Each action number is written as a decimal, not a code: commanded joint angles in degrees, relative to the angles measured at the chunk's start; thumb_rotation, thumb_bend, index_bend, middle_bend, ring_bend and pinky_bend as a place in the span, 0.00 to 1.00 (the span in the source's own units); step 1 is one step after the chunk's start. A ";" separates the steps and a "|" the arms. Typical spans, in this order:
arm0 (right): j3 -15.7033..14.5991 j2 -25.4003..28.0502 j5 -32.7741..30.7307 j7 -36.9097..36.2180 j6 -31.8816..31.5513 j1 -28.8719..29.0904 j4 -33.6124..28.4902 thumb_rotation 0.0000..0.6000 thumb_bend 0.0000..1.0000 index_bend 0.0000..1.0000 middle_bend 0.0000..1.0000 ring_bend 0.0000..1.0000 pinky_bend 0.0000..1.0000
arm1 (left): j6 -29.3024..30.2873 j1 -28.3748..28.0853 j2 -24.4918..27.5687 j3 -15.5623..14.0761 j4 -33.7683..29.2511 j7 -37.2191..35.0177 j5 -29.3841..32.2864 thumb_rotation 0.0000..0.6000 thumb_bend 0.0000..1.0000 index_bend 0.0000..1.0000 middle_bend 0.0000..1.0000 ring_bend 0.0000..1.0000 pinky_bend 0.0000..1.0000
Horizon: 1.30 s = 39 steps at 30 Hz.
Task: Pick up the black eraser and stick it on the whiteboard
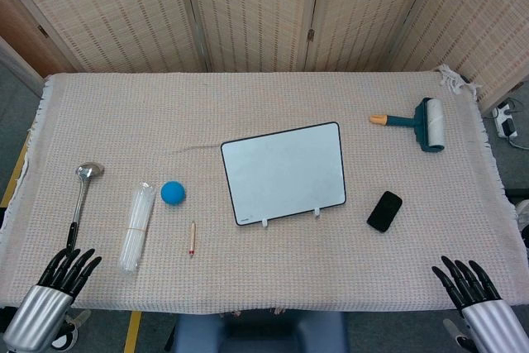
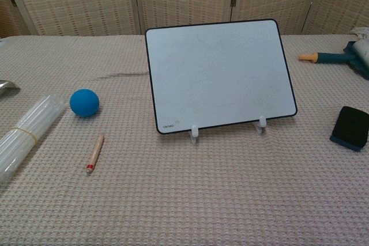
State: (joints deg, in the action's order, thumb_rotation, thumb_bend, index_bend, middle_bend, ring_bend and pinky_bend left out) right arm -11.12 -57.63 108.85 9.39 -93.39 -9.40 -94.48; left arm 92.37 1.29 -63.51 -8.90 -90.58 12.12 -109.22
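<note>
Down at the near edge of the table (image 1: 273,93), both hands are hovering with nothing in them.

Left hand (image 1: 62,274) is held up with its fingers spread apart, and right hand (image 1: 467,283) is doing the same on the other side. Eraser (image 1: 384,211) is lying flat on the cloth, ahead of the right hand and a bit toward the middle, not touching it. Whiteboard (image 1: 283,173) is leaning back on two small white clips, just beside the eraser, on its side away from the right hand. Ahead of the left hand, a ladle (image 1: 83,196), a bundle of clear tubes (image 1: 136,226), a blue ball (image 1: 172,193) and a pencil (image 1: 192,238) are lying. Far ahead of the right hand, a lint roller (image 1: 417,122) is lying.
</note>
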 commanded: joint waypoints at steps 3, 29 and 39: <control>0.11 -0.10 -0.39 0.19 0.30 0.03 0.03 1.00 0.31 0.00 0.00 0.00 0.00 | -0.63 -0.30 -0.13 0.05 -0.03 -0.02 0.22 1.00 0.20 0.04 0.10 0.06 0.08; 15.65 -1.34 -28.46 27.35 33.45 23.08 -9.69 1.00 0.31 0.23 0.00 0.01 0.00 | -1.97 -1.96 0.62 1.00 -0.65 -3.71 2.70 1.00 0.20 0.04 0.10 0.06 0.08; 16.51 -10.71 -36.39 32.33 37.78 29.10 -0.64 1.00 0.31 0.23 0.00 0.01 0.00 | -1.31 -1.98 0.48 1.07 -0.11 -4.70 2.56 1.00 0.20 0.04 0.10 0.06 0.08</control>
State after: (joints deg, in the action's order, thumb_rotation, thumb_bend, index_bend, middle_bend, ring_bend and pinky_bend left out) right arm 5.23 -67.20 73.09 41.30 -56.35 18.71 -96.15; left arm 91.06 -0.68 -63.03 -7.83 -90.69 7.44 -106.68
